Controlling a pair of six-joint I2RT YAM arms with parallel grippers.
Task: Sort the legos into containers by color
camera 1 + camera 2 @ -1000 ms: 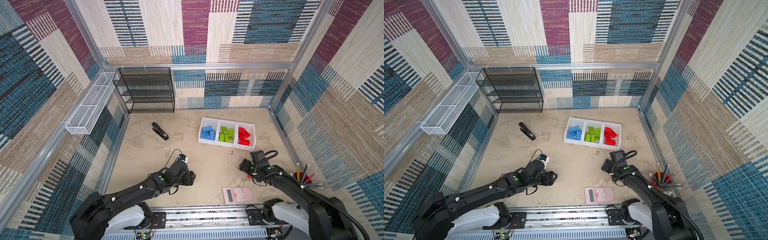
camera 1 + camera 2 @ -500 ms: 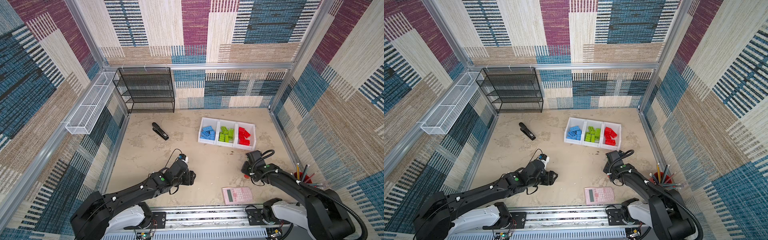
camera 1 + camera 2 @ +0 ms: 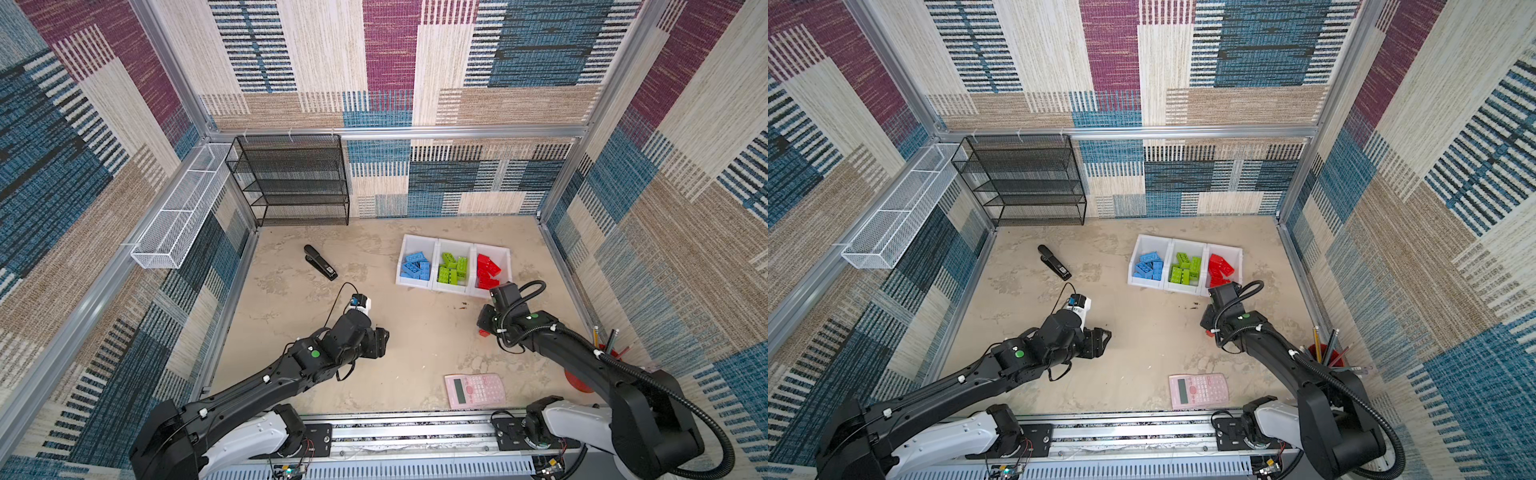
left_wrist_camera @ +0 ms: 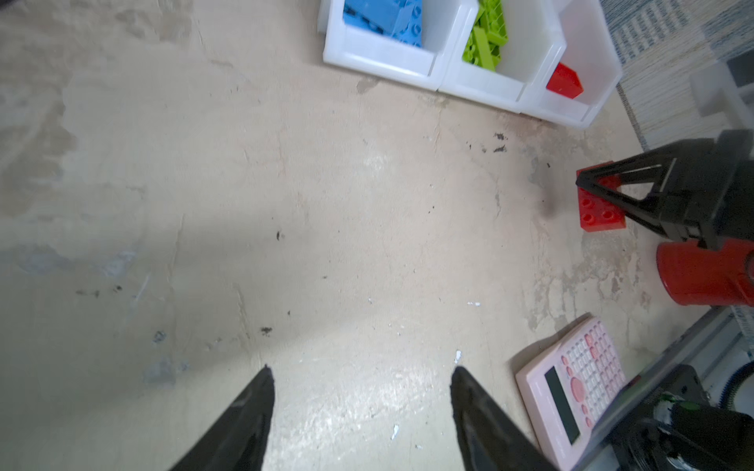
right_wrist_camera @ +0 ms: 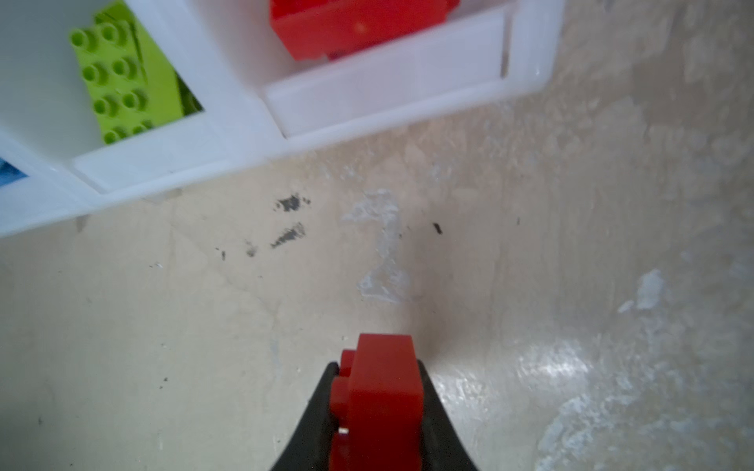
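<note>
Three white containers [image 3: 409, 237] stand in a row at the back right, holding blue legos [image 3: 415, 266], lime green legos [image 3: 453, 268] and red legos [image 3: 487, 268]. My right gripper [image 5: 377, 367] is shut on a single red lego [image 5: 385, 403], low by the tabletop in front of the red bin. From the left wrist view its fingers [image 4: 604, 185] straddle that brick [image 4: 599, 214]. In both top views only a sliver of the brick [image 3: 483, 332] [image 3: 1209, 332] shows beneath the gripper. My left gripper [image 4: 361, 369] [image 3: 380, 340] is open and empty over bare table at centre.
A pink calculator [image 3: 475, 390] lies near the front edge. A red pencil cup [image 3: 1325, 359] stands at the right wall behind my right arm. A black stapler [image 3: 320, 262] lies mid-left. A black mesh rack [image 3: 291, 178] and a white wire basket [image 3: 178, 212] line the back left.
My right gripper's jaws have closed on the red lego. The left arm has moved slightly back and left.
</note>
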